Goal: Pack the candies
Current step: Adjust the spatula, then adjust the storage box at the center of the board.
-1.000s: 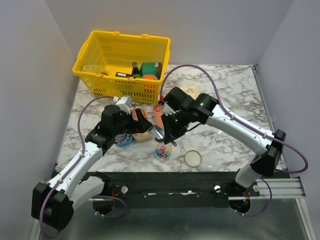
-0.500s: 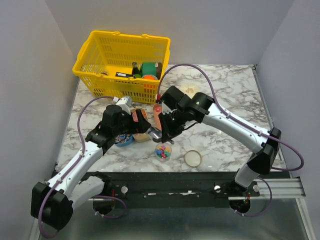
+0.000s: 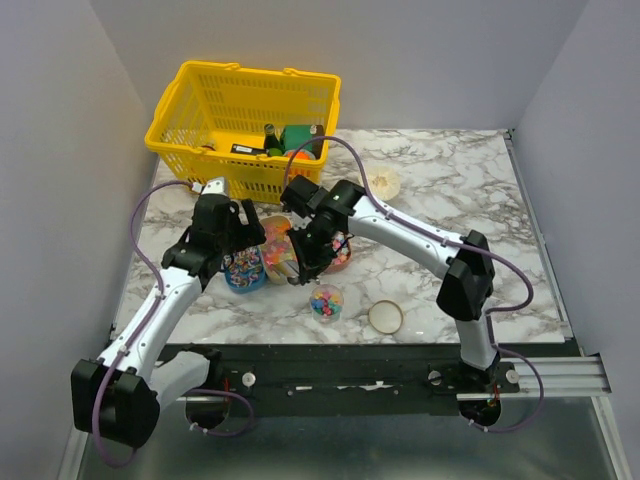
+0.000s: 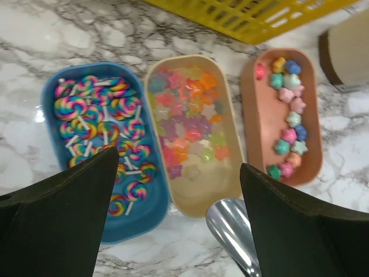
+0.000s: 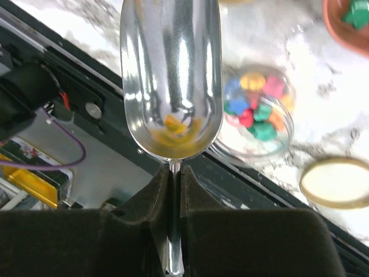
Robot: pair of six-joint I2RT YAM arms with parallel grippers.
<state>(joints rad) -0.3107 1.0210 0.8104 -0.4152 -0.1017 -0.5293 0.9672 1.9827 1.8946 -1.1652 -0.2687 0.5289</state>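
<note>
We see our white-and-black left arm point(image 3: 160, 300) rising from its base at the near left, its black two-finger left gripper point(image 4: 179, 164) pointing down with jaws spread wide and nothing between them. Our white-and-black right arm point(image 3: 400, 228) bends at the elbow and stretches leftward across the middle. Its black right gripper point(image 5: 174, 173) is clamped on the thin stem of a shiny metal scoop point(image 5: 170, 75).

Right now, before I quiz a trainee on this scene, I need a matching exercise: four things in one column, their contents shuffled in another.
Things:
1. blue tray
2. cream tray
3. pink tray
4. scoop

Contents:
a. pastel stars
b. orange sweet
c. swirl lollipops
d. translucent stars

Pairs: 1-c, 2-d, 3-a, 4-b
</note>
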